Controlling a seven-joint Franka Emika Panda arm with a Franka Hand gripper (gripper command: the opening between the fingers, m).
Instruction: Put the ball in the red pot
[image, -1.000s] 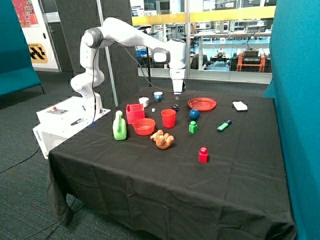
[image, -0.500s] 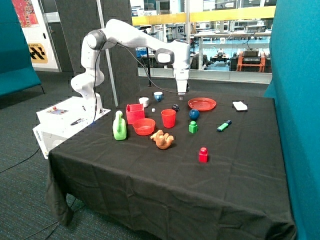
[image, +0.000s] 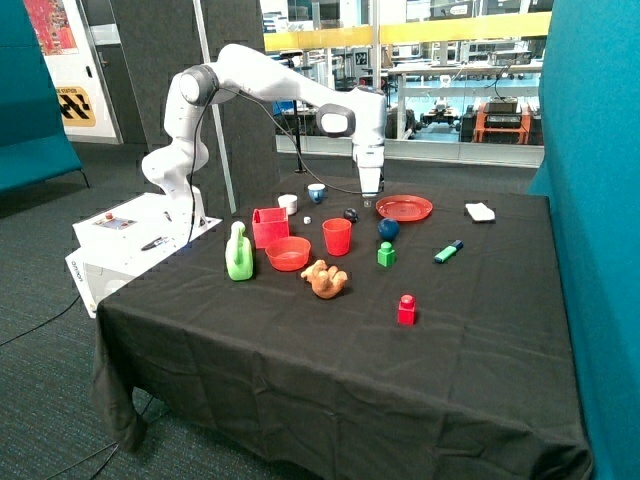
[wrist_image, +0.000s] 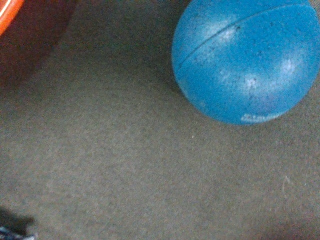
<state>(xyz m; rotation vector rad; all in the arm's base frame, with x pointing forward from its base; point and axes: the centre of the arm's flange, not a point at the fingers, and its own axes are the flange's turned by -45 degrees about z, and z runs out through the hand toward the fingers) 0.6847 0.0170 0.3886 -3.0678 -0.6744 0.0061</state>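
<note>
The dark blue ball (image: 388, 228) lies on the black tablecloth between the red cup (image: 337, 237) and the flat red plate (image: 404, 208), just behind the green block (image: 386, 254). It fills the upper right of the wrist view (wrist_image: 247, 60), resting on the cloth. The red pot (image: 269, 226), square and straight-sided, stands behind the red bowl (image: 288, 253), several objects away from the ball. My gripper (image: 369, 202) hangs low over the table, just behind the ball and next to the plate's rim, holding nothing that I can see.
A small black ball (image: 351, 214) lies near the gripper. A green bottle (image: 239, 252), an orange toy (image: 326, 279), a red block (image: 407, 309), a marker (image: 448, 251), a white cloth (image: 480, 211) and two small cups (image: 317, 191) stand around. The plate's edge (wrist_image: 5, 12) shows in the wrist view.
My gripper has moved sideways from above the black ball toward the red plate and the blue ball, and has come lower. No object has moved.
</note>
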